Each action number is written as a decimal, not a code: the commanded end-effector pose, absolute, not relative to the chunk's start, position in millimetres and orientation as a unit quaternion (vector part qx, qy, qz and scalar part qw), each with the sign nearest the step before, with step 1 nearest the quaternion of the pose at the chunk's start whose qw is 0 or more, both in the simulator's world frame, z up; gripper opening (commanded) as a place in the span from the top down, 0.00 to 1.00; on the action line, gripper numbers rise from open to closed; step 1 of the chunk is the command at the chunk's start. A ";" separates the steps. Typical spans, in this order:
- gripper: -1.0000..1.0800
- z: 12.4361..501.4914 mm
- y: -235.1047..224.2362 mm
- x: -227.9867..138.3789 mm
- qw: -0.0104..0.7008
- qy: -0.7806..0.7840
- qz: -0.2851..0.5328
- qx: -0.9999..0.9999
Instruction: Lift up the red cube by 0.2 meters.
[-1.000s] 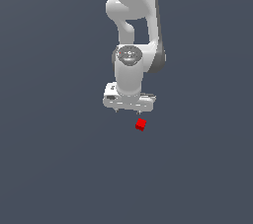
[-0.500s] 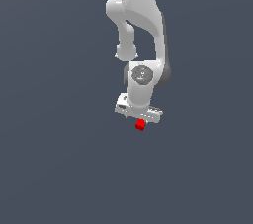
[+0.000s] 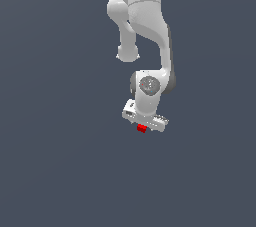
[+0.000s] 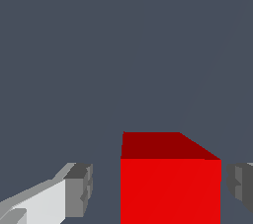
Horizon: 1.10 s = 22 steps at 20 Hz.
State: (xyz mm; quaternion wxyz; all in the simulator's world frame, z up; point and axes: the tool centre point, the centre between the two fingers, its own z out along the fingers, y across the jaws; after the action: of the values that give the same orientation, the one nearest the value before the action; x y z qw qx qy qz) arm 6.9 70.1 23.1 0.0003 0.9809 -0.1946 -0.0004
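The red cube (image 3: 141,128) is a small plain red block on the grey floor, partly covered by the white gripper (image 3: 143,125) that sits low over it in the exterior view. In the wrist view the red cube (image 4: 170,178) fills the space between the two fingers. One grey pad (image 4: 79,190) stands apart from the cube's side with a clear gap. The other pad (image 4: 241,187) is close to the cube's other side, with a narrow gap. The gripper (image 4: 160,191) is open around the cube.
The white arm (image 3: 145,31) rises from the gripper toward the top of the exterior view. The floor (image 3: 60,161) is plain dark grey all round, with no other object in sight.
The arm has reached down and toward the camera. The gripper has dropped from just above the cube to straddle it, so the cube now sits between the fingers.
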 end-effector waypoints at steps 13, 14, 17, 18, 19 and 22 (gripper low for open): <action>1.00 20.2 72.1 8.1 0.000 -0.199 0.000 0.980; 1.00 20.5 72.1 8.1 0.000 -0.199 0.000 0.980; 1.00 24.9 72.1 7.9 0.000 -0.199 0.000 0.980; 1.00 27.6 72.1 7.8 0.000 -0.199 0.000 0.980; 1.00 30.9 72.1 7.7 0.000 -0.199 0.000 0.980; 1.00 44.4 72.2 7.3 0.000 -0.199 0.000 0.980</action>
State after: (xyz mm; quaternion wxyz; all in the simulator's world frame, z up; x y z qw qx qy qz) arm 6.9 72.0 36.9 0.0004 0.9799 -0.1994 -0.0009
